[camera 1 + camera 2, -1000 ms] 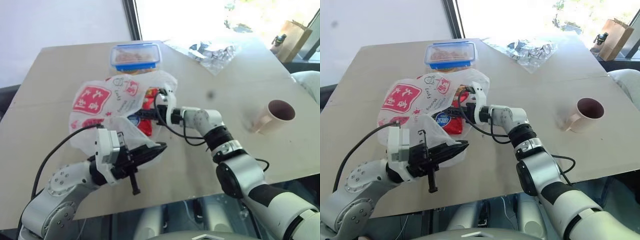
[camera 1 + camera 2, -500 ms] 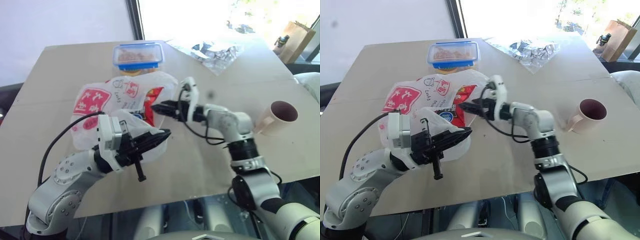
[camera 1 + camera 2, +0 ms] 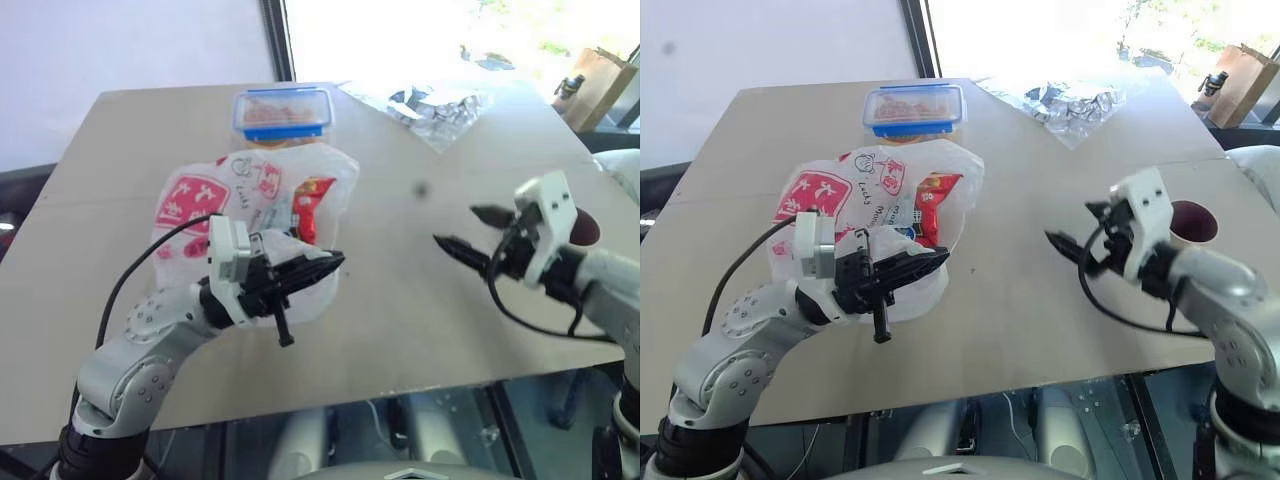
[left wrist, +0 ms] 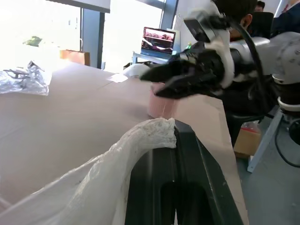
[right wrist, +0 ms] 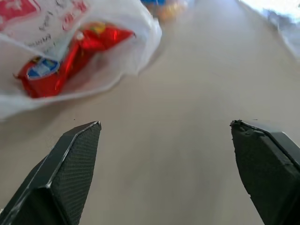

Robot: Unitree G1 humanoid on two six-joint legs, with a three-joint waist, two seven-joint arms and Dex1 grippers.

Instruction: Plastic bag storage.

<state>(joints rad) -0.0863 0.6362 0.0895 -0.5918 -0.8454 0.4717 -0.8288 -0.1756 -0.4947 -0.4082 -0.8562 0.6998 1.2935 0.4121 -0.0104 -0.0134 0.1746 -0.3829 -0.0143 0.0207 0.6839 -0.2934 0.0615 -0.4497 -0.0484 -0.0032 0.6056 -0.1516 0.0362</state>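
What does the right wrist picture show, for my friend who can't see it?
The right gripper is wide open above the bare tan table. Past it lies the plastic bag, with a red snack packet showing through it.

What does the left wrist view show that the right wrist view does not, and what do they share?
Left wrist view: the pink mug, the open right hand, a laptop, and the left hand shut on the thin white plastic bag. Right wrist view: the glossy red snack packet inside that bag. Both: the bag and the tan table.
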